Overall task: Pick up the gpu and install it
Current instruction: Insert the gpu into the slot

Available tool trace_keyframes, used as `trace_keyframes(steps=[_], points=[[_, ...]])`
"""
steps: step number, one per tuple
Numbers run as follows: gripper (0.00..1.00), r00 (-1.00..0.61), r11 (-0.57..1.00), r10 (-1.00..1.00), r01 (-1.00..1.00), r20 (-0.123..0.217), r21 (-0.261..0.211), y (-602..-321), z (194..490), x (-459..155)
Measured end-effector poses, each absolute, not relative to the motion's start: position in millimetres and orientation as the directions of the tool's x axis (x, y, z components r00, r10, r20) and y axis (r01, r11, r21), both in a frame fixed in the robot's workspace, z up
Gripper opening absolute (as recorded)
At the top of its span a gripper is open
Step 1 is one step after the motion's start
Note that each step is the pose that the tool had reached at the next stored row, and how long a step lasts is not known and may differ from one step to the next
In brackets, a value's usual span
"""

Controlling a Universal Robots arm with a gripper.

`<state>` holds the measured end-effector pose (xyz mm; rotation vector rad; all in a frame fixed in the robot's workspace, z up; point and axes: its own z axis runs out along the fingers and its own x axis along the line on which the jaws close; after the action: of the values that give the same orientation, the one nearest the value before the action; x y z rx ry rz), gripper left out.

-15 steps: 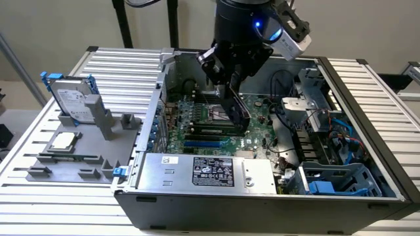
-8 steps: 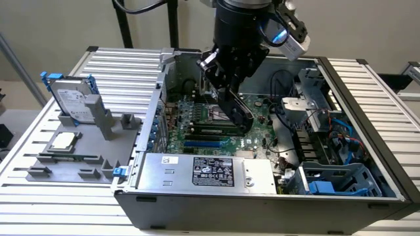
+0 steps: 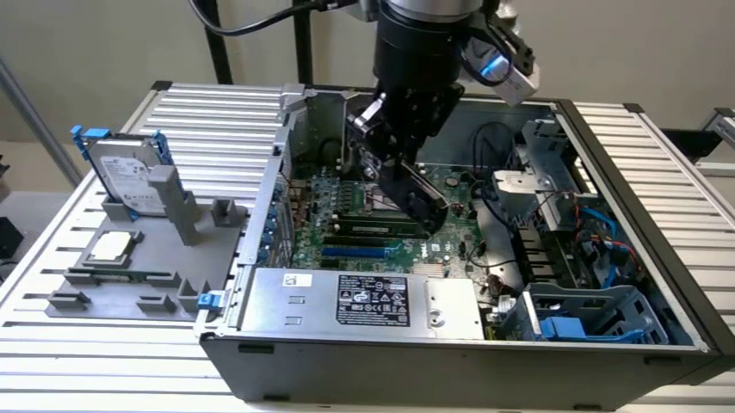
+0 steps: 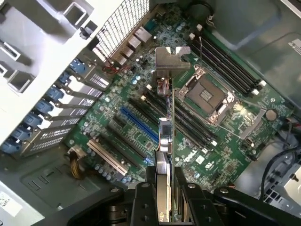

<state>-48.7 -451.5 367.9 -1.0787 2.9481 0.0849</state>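
Note:
The gpu hangs tilted inside the open computer case, above the green motherboard; its dark face is toward the exterior camera. My gripper is shut on the card's upper edge. In the wrist view the gpu is seen edge-on between my fingers, with its silver bracket at the far end. My gripper holds it over the memory slots, apart from the blue slot.
A silver hard drive with blue rails stands on a grey fixture at the exterior view's left. The power supply lies at the case front, a blue drive cage at its right. The CPU socket and memory slots lie below the card.

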Motion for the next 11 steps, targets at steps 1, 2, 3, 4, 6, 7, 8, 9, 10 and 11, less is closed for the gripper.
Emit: trace_keyframes(steps=[1, 2, 3, 4, 6, 7, 8, 9, 10, 11], points=[[0.00, -0.752, 0.750, -0.659, -0.659, -0.020, 0.050, -451.5, 367.1, -48.7], [0.00, -0.740, 0.739, -0.672, -0.672, -0.020, 0.050, -451.5, 366.4, -48.7], [0.00, -0.728, 0.726, -0.686, -0.685, -0.020, 0.050, -451.5, 365.5, -48.7], [0.00, -0.715, 0.713, -0.699, -0.699, -0.020, 0.050, -451.5, 364.5, -48.7], [0.00, -0.689, 0.687, -0.725, -0.725, -0.020, 0.050, -451.5, 362.7, -48.7], [0.00, -0.675, 0.674, -0.737, -0.737, -0.020, 0.050, -451.5, 361.9, -48.7], [0.00, -0.663, 0.661, -0.749, -0.749, -0.020, 0.050, -451.5, 360.9, -48.7], [0.00, -0.648, 0.647, -0.761, -0.761, -0.020, 0.050, -451.5, 360.0, -48.7], [0.00, -0.634, 0.632, -0.773, -0.773, -0.020, 0.050, -451.5, 359.1, -48.7], [0.00, -0.620, 0.619, -0.784, -0.784, -0.020, 0.050, -451.5, 358.2, -48.7]])
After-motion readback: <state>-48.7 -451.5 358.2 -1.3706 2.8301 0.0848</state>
